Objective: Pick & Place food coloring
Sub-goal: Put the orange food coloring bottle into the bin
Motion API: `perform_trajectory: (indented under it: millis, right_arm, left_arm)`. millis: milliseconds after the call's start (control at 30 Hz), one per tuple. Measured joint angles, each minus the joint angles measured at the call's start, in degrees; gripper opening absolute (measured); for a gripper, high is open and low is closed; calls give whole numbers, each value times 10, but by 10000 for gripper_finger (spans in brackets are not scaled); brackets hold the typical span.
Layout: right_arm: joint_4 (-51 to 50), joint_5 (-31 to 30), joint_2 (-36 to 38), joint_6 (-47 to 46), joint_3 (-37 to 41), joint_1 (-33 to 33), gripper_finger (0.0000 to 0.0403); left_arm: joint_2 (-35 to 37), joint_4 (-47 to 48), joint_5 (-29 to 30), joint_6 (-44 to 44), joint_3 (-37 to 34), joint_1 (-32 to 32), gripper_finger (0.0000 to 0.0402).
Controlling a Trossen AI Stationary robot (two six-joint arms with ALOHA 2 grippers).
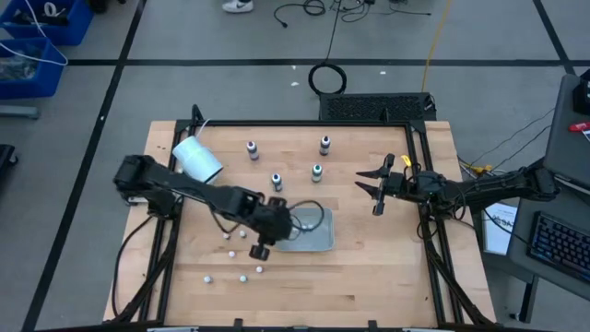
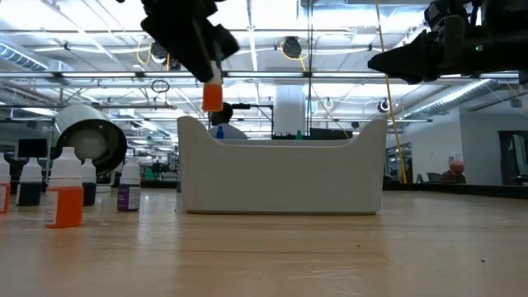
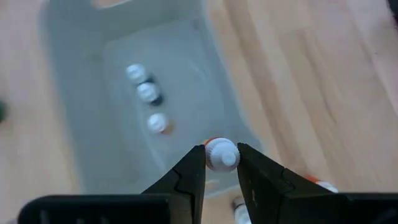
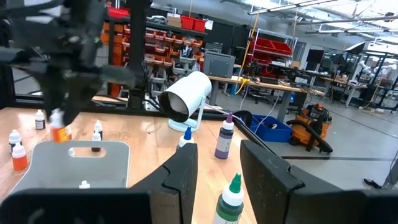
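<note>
The left gripper [image 3: 220, 167] hangs above the left edge of a pale grey tray [image 1: 318, 242] at the middle of the wooden counter [image 1: 369, 267], its two dark fingers [image 3: 186, 177] closed on the white cap of a small orange food coloring bottle [image 2: 212, 96]. In the low view the bottle dangles upright in the air, clear of the counter and above the tray's rim. The left wrist view shows the cap pinched squarely between the fingertips, with the tray's floor below it holding three more capped bottles [image 3: 148, 93] lying in a loose row.

Four food coloring bottles [image 1: 316, 171] stand upright on the counter beyond the tray, spaced apart in a rough square. A large white lamp stands near the counter's far left corner. Several small white-capped bottles [image 1: 243, 277] are scattered on the boards toward the left front, near the tray.

The right gripper [image 1: 376, 188] hovers over the counter's right half, well apart from the tray and the bottles, its fingers parted and holding nothing. Past them, the right wrist view shows a green-tipped bottle [image 4: 229, 200] and a purple one [image 4: 224, 138] standing on the counter.

No brand or label text can be read on any bottle
</note>
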State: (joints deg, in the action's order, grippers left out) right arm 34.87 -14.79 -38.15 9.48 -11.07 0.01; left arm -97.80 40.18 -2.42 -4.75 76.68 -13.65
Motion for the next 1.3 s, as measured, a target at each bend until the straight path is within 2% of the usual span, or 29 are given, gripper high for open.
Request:
perform_trajectory:
  millis: [167,400,833,1100,1300]
  right_arm:
    - [-4,0,0,-2,0,0,114]
    - [-4,0,0,-4,0,0,114]
    - [-6,0,0,-4,0,0,114]
    - [-5,0,0,-13,0,0,114]
    - [-4,0,0,-13,0,0,114]
  left_arm:
    - [-55,0,-22,-25,32,-2,92]
    - [-79,-13,-42,-34,33,14,92]
    - [-143,-67,-23,-28,34,28,92]
    - [-152,-90,-16,-26,33,22,92]
    - [-152,-91,16,-28,33,16,92]
